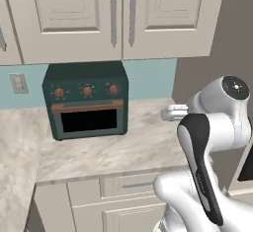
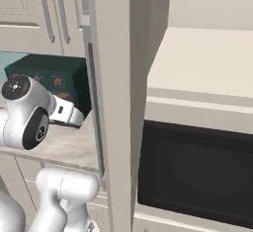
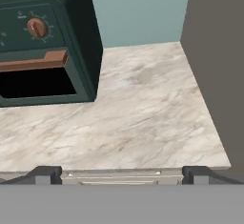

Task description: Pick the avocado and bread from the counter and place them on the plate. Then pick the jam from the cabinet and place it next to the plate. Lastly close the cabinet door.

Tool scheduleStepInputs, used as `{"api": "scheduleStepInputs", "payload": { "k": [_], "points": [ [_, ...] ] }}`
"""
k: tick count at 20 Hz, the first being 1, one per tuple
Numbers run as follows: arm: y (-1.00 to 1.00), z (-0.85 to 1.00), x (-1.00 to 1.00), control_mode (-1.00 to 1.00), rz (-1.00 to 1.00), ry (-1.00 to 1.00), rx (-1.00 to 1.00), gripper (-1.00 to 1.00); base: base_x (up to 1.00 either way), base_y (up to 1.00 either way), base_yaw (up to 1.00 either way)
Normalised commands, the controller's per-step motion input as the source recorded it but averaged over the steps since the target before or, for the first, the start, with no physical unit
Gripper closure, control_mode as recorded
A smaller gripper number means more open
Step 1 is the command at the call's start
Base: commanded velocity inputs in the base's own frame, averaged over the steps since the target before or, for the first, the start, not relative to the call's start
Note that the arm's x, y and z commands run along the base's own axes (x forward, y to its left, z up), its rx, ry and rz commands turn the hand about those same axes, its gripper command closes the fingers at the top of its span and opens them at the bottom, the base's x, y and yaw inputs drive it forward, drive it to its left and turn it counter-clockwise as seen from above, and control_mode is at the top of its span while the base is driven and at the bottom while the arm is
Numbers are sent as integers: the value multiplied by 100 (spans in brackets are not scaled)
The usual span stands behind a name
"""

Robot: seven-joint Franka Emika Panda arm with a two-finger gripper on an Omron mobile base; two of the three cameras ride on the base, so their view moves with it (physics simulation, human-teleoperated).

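My gripper (image 3: 122,174) hangs open over the front edge of the counter (image 3: 143,118), with nothing between its two dark fingertips (image 3: 47,174). Below it lies bare beige marbled stone, to the right of a dark green toaster oven (image 3: 43,61). The avocado, the bread, the plate and the jam are out of view. Cream wall cabinet doors (image 1: 74,14) with long bar handles hang shut above the oven; I cannot tell whether one belongs to the task's cabinet. My arm (image 1: 212,122) reaches over the counter's right end (image 1: 148,142).
A grey wall panel (image 3: 219,66) bounds the counter on the right. A tall cream upright (image 2: 116,102) stands close in the right base view, with a black microwave (image 2: 197,172) beyond it. Cream drawers (image 1: 123,186) sit under the counter.
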Motion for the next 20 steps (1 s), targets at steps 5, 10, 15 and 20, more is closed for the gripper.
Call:
{"api": "scheduleStepInputs", "payload": {
  "k": [5, 10, 15, 20],
  "points": [
    [0, 0, 0, 100, 0, 0, 0, -100, 0, 0, -41],
    [0, 0, 0, 100, 0, 0, 0, -100, 0, 0, -39],
    [0, 0, 0, 100, 0, 0, 0, -100, 0, 0, -37],
    [0, 0, 0, 100, 0, 0, 0, -100, 0, 0, -35]
  ]
}}
